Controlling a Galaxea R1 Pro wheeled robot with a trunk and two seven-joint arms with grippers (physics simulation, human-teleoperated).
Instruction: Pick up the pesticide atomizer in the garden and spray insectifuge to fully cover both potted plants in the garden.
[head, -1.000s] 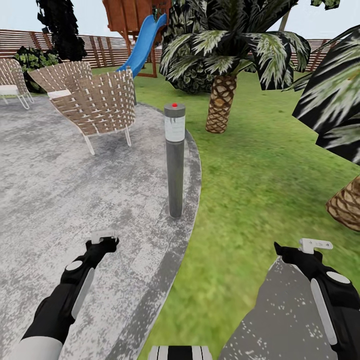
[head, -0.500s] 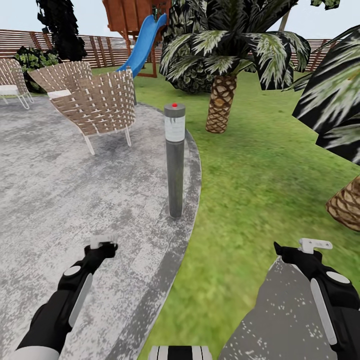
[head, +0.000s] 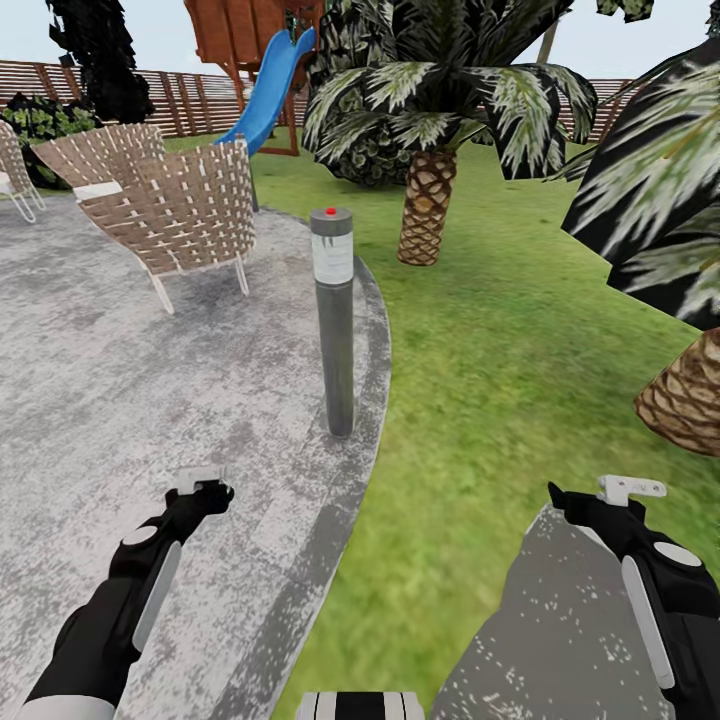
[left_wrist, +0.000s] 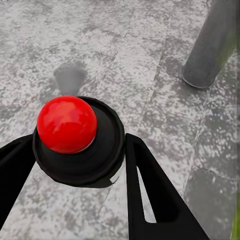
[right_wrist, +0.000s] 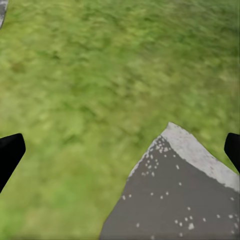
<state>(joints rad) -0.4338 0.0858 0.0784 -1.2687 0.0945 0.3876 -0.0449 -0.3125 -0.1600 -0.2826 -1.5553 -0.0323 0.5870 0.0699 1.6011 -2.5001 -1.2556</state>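
Note:
The pesticide atomizer (left_wrist: 67, 125) sits between the fingers of my left gripper (left_wrist: 77, 167), its red button top and black cap facing the left wrist camera. In the head view my left gripper (head: 203, 492) hangs low over the grey paving (head: 120, 400) of the garden, shut on the atomizer. My right gripper (head: 603, 500) is held over the lawn (head: 500, 330) beside a grey stepping stone (head: 545, 620). Its fingers stand wide apart with nothing between them in the right wrist view (right_wrist: 121, 150). The potted plants are out of view.
A tall grey bollard (head: 334, 320) with a red light stands at the paving's edge just ahead of my left arm. Woven chairs (head: 175, 215) are at the back left. Palms (head: 428, 200) (head: 690, 390) grow ahead and right, with a blue slide (head: 262, 95) and wooden fence (head: 150, 95) behind.
The whole head picture has shifted a little left, so the camera has turned slightly right. My left gripper still holds the atomizer in about the same place. The right arm looks unchanged.

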